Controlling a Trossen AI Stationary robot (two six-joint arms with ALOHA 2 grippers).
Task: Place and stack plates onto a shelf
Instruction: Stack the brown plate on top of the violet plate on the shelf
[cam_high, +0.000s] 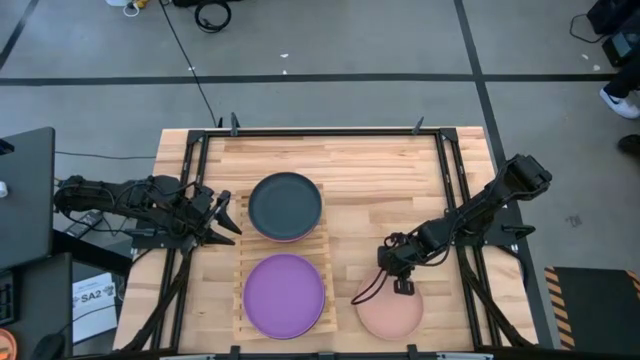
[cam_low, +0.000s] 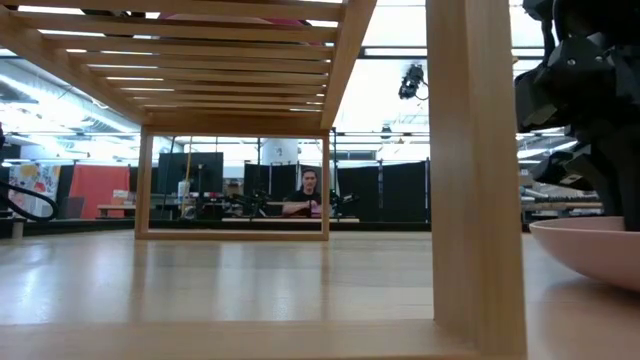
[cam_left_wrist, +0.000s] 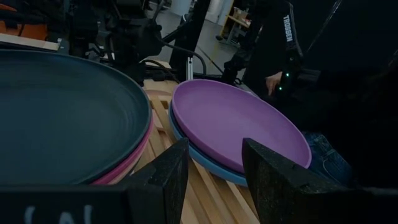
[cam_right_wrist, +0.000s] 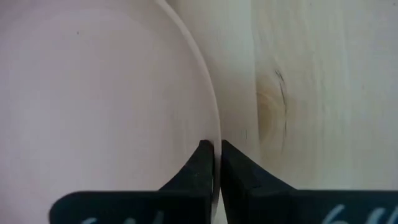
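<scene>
We see a table (cam_high: 370, 180) of pale smooth wood with a dark knot in the grain. The slatted shelf (cam_high: 236, 292) is the same light wood. The purple plate (cam_high: 285, 295), dark grey plate (cam_high: 285, 205) and pink plate (cam_high: 390, 315) look smooth and matt. The right gripper (cam_right_wrist: 217, 163) has dull black fingers (cam_right_wrist: 198, 171).

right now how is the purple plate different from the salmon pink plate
The purple plate lies on the slatted shelf, stacked on a blue plate; the salmon pink plate sits alone on the tabletop beside the shelf. No claw touches the purple plate, while the right claw is shut on the pink plate's rim. Both are round, shallow and similar in size.
</scene>
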